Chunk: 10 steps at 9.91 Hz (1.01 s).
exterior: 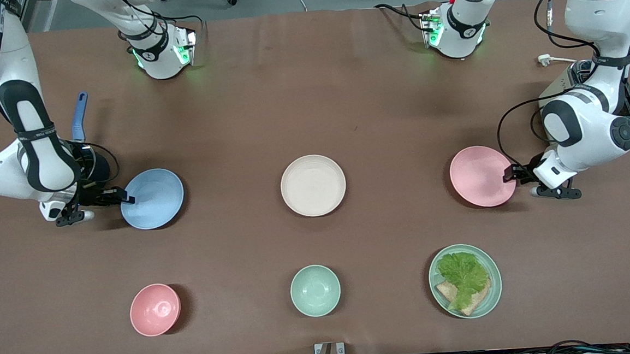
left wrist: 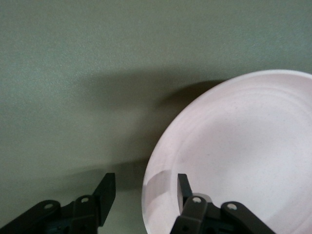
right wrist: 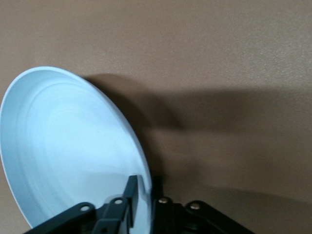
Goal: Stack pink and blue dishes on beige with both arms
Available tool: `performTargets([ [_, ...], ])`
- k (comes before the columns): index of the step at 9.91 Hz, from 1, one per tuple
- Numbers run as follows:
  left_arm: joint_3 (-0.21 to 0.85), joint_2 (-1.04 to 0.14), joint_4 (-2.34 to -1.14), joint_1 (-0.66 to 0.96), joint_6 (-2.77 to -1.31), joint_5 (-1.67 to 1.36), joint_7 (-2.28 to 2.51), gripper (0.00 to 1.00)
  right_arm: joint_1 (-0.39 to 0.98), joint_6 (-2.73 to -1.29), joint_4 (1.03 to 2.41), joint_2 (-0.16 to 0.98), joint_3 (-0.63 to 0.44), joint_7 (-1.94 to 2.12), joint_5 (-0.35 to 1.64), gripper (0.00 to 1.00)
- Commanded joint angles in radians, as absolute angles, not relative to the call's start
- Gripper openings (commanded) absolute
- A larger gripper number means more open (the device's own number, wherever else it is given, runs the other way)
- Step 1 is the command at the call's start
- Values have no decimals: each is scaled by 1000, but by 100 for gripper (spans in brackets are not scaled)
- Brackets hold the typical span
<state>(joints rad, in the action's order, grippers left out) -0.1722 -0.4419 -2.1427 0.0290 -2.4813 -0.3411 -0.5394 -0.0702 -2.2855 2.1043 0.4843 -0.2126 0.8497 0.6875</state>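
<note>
The pale blue plate (exterior: 152, 199) (right wrist: 63, 146) lies toward the right arm's end of the table, tilted, with a shadow beneath its raised side. My right gripper (exterior: 129, 198) (right wrist: 144, 185) is closing on its rim, one finger inside the plate and one under the edge. The pale pink plate (exterior: 479, 175) (left wrist: 243, 156) lies toward the left arm's end. My left gripper (exterior: 510, 175) (left wrist: 146, 184) is open and straddles that plate's rim, one finger over the inside and one outside. The beige plate (exterior: 313, 185) sits bare at the table's middle, between the two.
Nearer the front camera stand a small pink bowl (exterior: 154, 309), a mint-green bowl (exterior: 315, 290) and a mint-green plate (exterior: 495, 275) with lettuce and bread. A blue-handled tool (exterior: 79, 116) lies by the right arm. A white plug (exterior: 546, 60) lies near the left arm.
</note>
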Motion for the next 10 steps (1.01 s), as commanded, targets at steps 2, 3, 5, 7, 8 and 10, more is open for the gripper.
performTargets([
  [2,-172,-459,-2158,41,-2519,-373,-571,5,-65,-2277,2071,479,-215,813,716,0],
  [3,-169,-456,-2157,43,-2517,-374,-568,6,-57,-2223,2041,457,-225,763,704,1],
  [5,-163,-436,-2157,46,-2499,-373,-575,1,-43,-2107,1940,401,-224,540,575,1],
  [7,-153,-366,-2120,49,-2380,-373,-565,0,-19,-1934,1808,362,-212,279,427,1],
  [8,-152,-354,-2046,52,-2238,-373,-534,0,-8,-1849,1737,362,-212,215,423,1],
  [10,-80,-351,-1938,52,-2117,-374,-512,0,26,-1743,1639,361,-184,52,420,1],
])
